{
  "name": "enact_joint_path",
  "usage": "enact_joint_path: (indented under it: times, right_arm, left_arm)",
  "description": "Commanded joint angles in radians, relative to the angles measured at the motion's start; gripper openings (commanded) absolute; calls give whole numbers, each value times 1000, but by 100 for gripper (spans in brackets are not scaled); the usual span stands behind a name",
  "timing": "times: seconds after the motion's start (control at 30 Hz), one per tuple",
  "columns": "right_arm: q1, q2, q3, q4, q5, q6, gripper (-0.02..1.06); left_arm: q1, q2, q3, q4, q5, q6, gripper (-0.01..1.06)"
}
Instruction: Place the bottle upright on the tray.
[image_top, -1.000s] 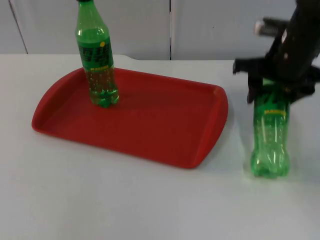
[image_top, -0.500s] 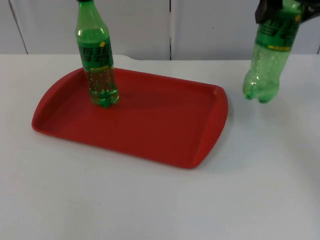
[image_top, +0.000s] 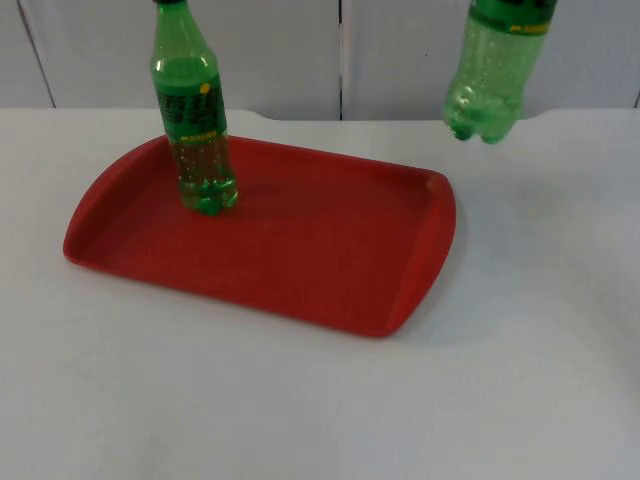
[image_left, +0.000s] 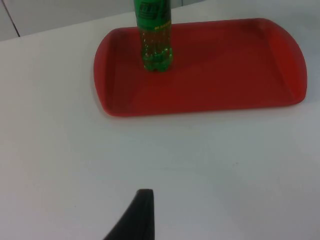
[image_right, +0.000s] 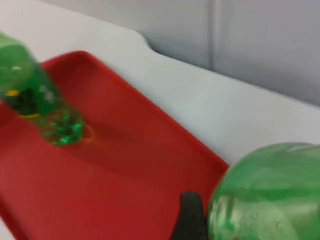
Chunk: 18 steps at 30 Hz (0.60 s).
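White table (image_top: 300, 400), grey partition wall (image_top: 100, 50).

bottles: 2 (green) (image_top: 194, 120) (image_top: 490, 70) | tray: 1 (image_top: 300, 250) | table: 1 (image_top: 300, 400)

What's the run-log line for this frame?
phase: carry | second green bottle: airborne, beside red tray | first green bottle: upright on tray

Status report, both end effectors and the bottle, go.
Right end effector carrying a green bottle in the air near the red tray right end. Left end effector waiting over the table. Another bottle upright on the tray's left; right side free.
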<state>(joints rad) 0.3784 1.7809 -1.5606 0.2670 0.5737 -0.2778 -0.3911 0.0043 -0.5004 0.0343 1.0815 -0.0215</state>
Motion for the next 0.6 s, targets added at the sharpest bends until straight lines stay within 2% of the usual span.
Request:
enact_joint_path:
  times: [0.0, 0.1, 0.13, 0.2, 0.3, 0.43, 0.57]
  right_arm:
    - [27, -13, 1, 117, -66, -167, 0]
    - [65, -11, 1, 239, -146, -324, 0]
    - [65, -11, 1, 239, -146, -324, 0]
    - [83, -5, 1, 319, -189, -410, 0]
    - [108, 6, 1, 390, -231, -528, 0]
    - [123, 28, 1, 393, -244, -546, 0]
    - [123, 63, 1, 391, -216, -549, 0]
  left_arm:
    - [-7, -4, 4, 2, -6, 3, 105]
    - [-7, -4, 4, 2, -6, 3, 105]
    - [-7, -4, 4, 2, -6, 3, 105]
    - [-7, -4, 4, 2, -6, 3, 105]
    - [-7, -4, 4, 2, -6, 3, 105]
    - [-7, -4, 4, 2, -6, 3, 105]
    - [-7, -4, 4, 2, -6, 3, 105]
